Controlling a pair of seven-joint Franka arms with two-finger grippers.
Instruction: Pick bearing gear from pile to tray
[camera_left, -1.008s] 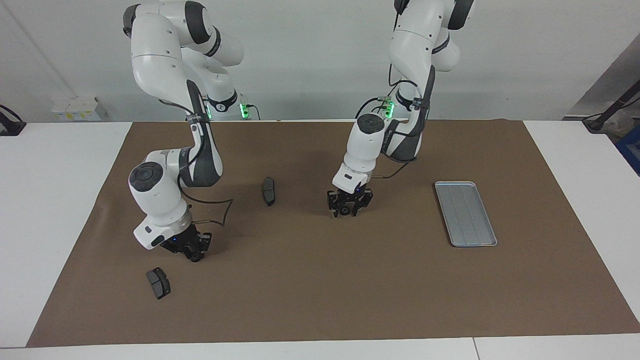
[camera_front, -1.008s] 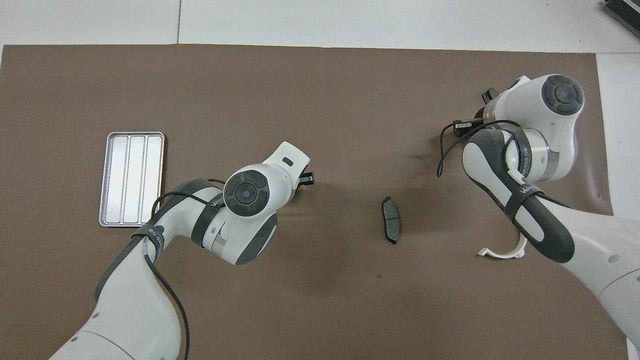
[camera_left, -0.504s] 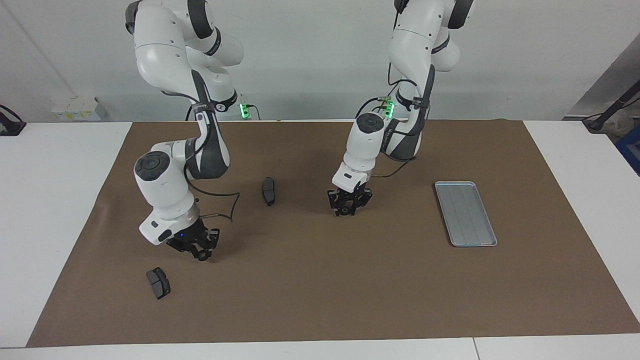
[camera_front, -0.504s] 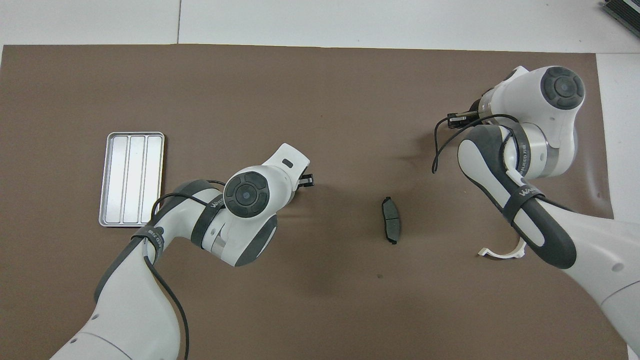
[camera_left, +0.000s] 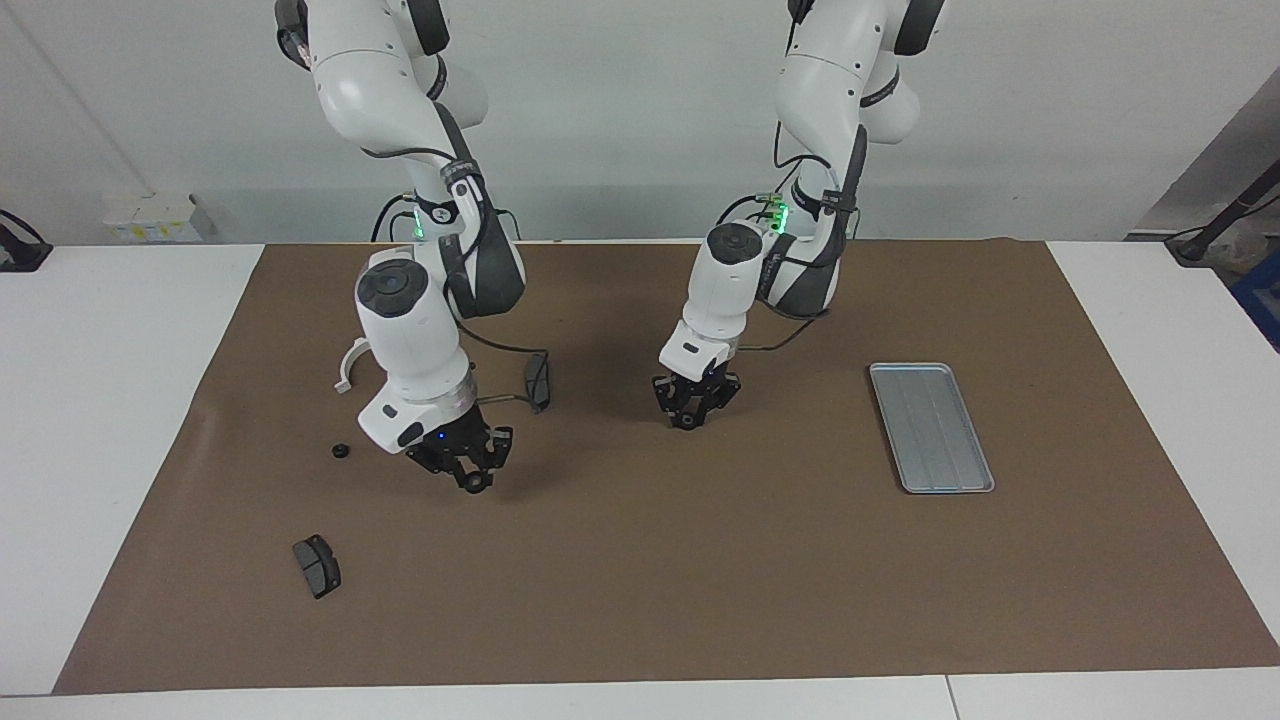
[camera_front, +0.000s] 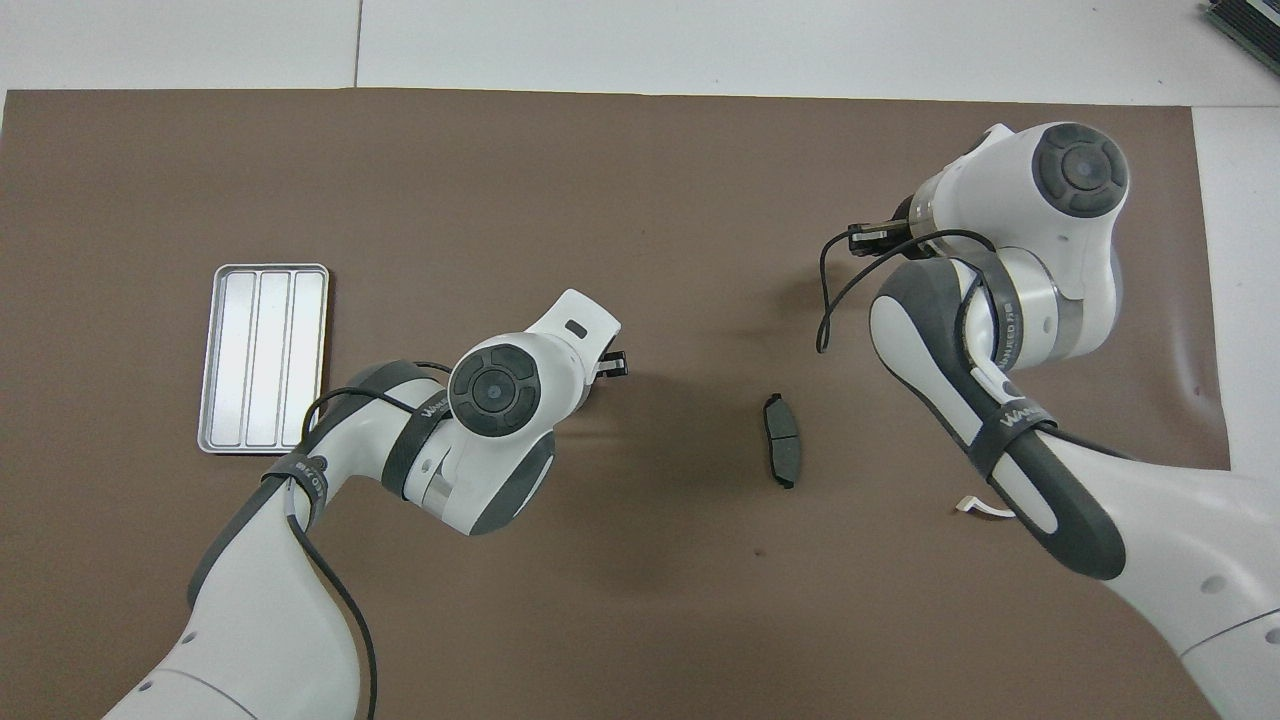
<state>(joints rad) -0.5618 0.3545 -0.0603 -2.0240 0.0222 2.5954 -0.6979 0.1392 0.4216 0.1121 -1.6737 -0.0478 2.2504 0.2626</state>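
- white table against a pale wall, with a brown mat covering most of it; both arms reach down over the mat.
- right gripper hangs tilted over bare mat toward the right arm's end. a small black round piece shows at its tip, which i take to be a bearing gear clenched between the jaws.
- left gripper is low over the middle of the mat. a dark round shape shows at its tip, but i cannot tell its grip state or whether it carries anything.
- tray lies flat and bare toward the left arm's end of the mat, well apart from both grippers, long side running from the robots' edge toward the camera's edge.
- a loose gear sits on the mat near the right arm's end. the white half-ring bracket lies nearer to the robots than it.
- one brake pad lies near the mat's corner at the right arm's end, by the camera's edge. another brake pad lies mid-mat between the two arms.
- the step in hand looks like carrying the gear across to the tray. i would keep the pinch firm and travel high enough to pass over the mid-mat brake pad.
- the left arm stands in the path, so route around it or hand over there.
- let go low over the tray's centre, since a round gear could roll toward the rim.
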